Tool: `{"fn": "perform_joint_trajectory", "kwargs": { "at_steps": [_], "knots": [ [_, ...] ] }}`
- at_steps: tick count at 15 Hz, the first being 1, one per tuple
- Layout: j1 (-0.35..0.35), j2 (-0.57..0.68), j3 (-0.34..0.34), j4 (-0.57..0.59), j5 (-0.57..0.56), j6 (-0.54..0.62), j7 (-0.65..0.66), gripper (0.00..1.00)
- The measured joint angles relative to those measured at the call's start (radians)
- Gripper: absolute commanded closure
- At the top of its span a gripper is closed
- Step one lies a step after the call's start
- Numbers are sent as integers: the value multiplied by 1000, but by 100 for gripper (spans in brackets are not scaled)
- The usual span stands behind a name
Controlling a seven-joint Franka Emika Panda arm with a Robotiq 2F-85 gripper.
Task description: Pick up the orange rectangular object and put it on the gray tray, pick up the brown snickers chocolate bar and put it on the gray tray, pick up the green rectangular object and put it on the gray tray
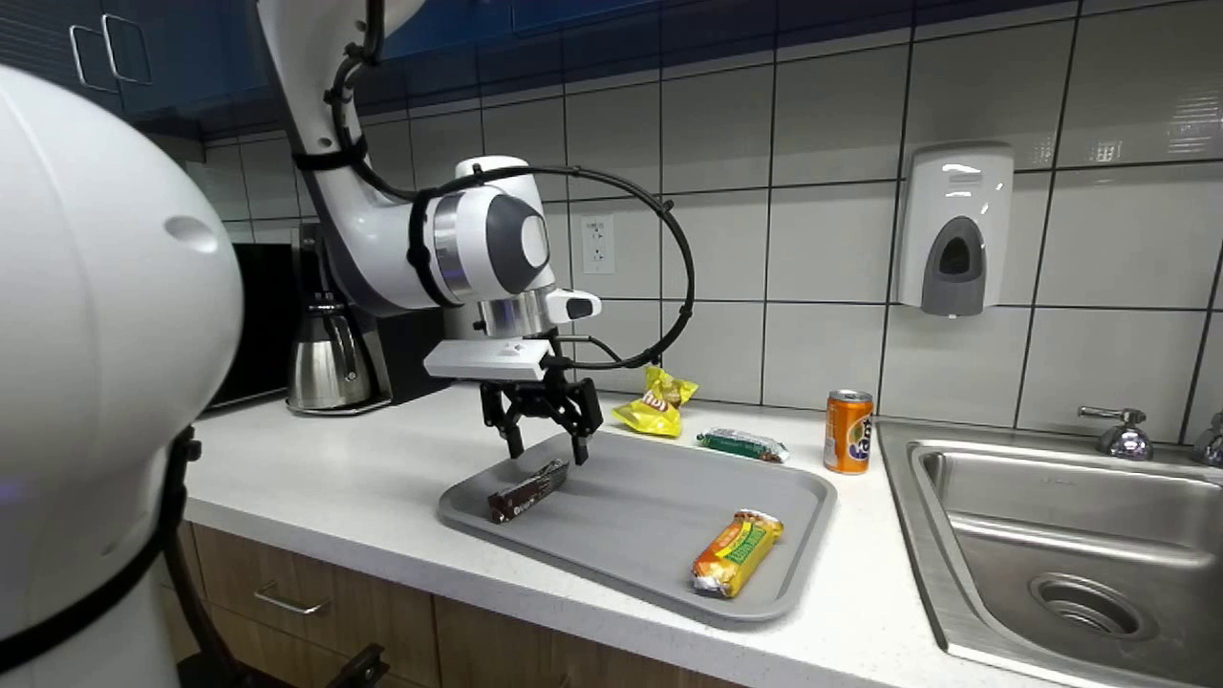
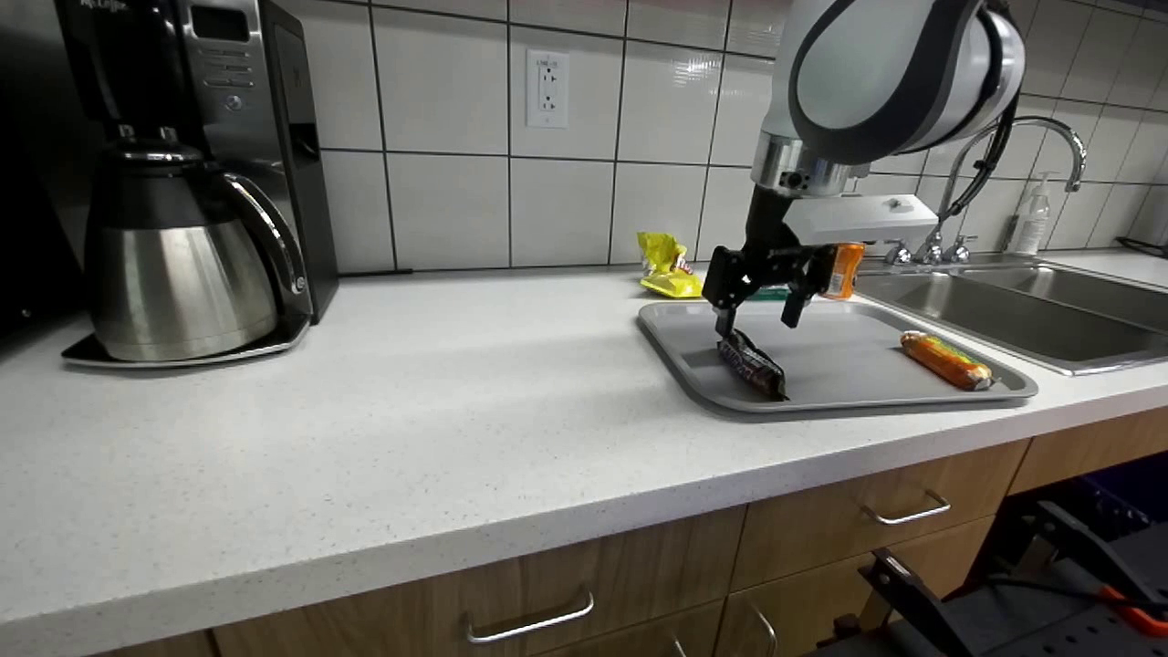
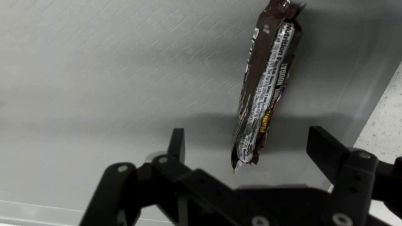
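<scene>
In an exterior view, we see the white-and-grey jointed arm slant down from upper left, its black two-fingered gripper pointing downward near centre, fingers apart.

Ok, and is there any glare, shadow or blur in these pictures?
Wrist view: soft shadow bands cross the flat gray rectangular tray, yet larger print on the dark brown wrapped chocolate bar is legible; in an exterior view, patchy glare on the glossy white wall tiles; in an exterior view, bright streaks on the silver metal carafe.
</scene>
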Motion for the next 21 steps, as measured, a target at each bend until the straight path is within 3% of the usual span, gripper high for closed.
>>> {"fn": "perform_joint_trajectory", "kwargs": {
  "at_steps": [4, 8, 15, 21],
  "knots": [
    [-22, -28, -17, 2, 35, -32, -171, 0],
    [-56, -42, -45, 24, 35, -48, -244, 0],
    [-99, -30, -78, 120, 35, -81, -246, 0],
    [-123, 55, -108, 262, 35, -132, -176, 0]
  ]
}}
